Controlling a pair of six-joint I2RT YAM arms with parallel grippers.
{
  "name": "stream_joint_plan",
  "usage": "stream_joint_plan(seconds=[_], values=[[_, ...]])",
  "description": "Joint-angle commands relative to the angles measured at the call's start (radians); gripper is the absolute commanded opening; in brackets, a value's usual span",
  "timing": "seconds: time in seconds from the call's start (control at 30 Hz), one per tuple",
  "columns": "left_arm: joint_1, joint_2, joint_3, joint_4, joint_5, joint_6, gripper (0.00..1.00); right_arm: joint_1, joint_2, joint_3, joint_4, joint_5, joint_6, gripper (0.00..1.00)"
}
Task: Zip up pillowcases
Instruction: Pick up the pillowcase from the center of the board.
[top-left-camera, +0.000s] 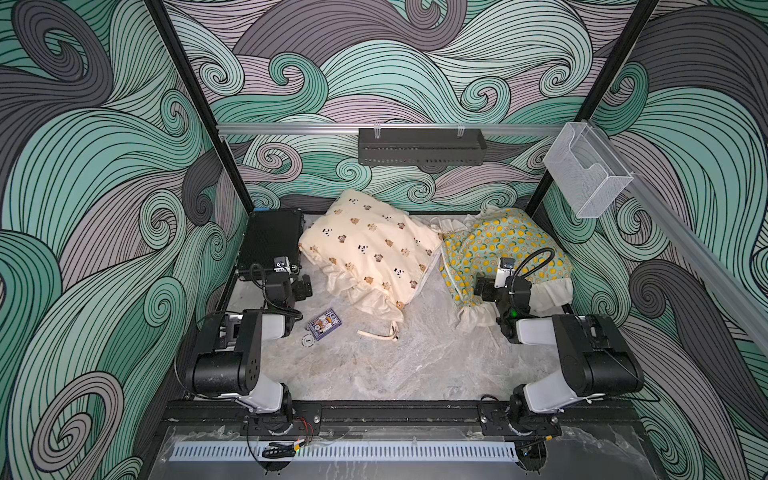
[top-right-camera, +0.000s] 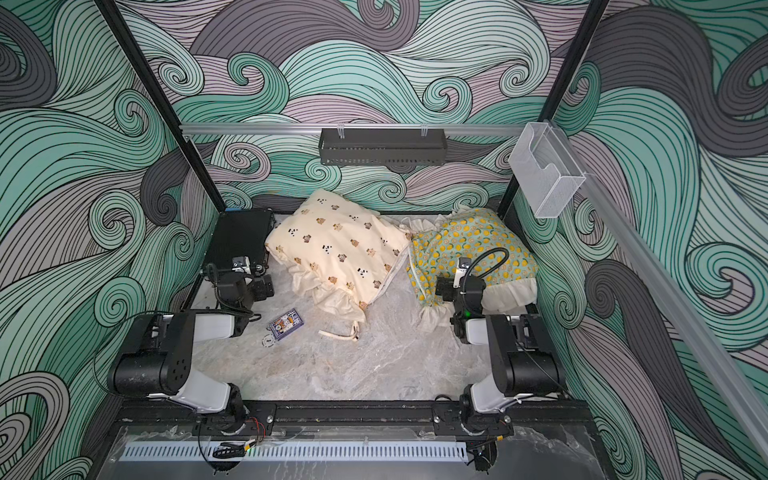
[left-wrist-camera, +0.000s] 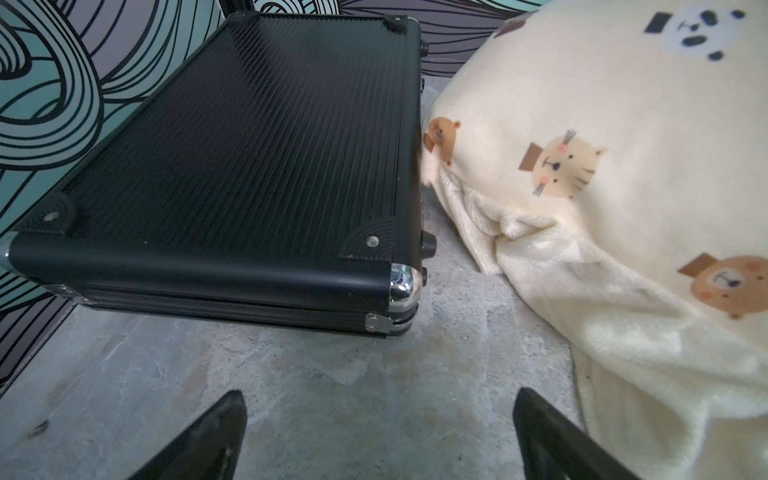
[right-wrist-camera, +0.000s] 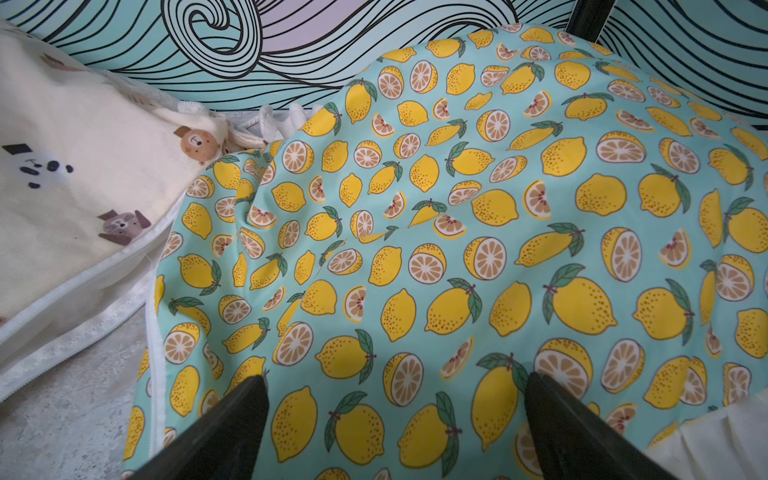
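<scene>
Right gripper (right-wrist-camera: 397, 378), jaws spread and empty, hangs over the lemon pillowcase (top-left-camera: 505, 243) at the back right, whose zipper edge (right-wrist-camera: 151, 332) runs along the side facing the cream pillowcase (top-left-camera: 370, 245) (left gripper (left-wrist-camera: 380, 394), likewise spread and empty, sits nearer that one).

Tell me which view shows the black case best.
The left wrist view: the black hard case is close up, ribbed lid and chrome corner sharp. Both top views show it small; the right wrist view misses it.
</scene>
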Motion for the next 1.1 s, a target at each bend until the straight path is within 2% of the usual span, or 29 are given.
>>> stream_joint_plan(seconds=[0.0,0.67,0.8,0.93,1.07], values=[[-0.001,-0.006,0.021,0.012,0.003,-0.002,0.99,0.003,-0.005,0.018,0.007,-0.007,-0.008,0.99],[-0.001,-0.013,0.020,0.021,-0.002,-0.006,0.99,0.010,-0.013,0.016,0.009,0.004,-0.011,1.00],[-0.001,-0.098,0.062,-0.139,0.025,-0.004,0.99,0.051,-0.053,-0.007,0.017,0.048,-0.048,1.00],[-0.001,-0.165,0.050,-0.159,0.027,-0.007,0.99,0.084,-0.102,-0.044,0.046,0.094,-0.072,1.00],[-0.001,-0.241,0.087,-0.252,0.045,-0.002,0.99,0.095,-0.148,-0.080,0.071,0.109,-0.077,1.00]])
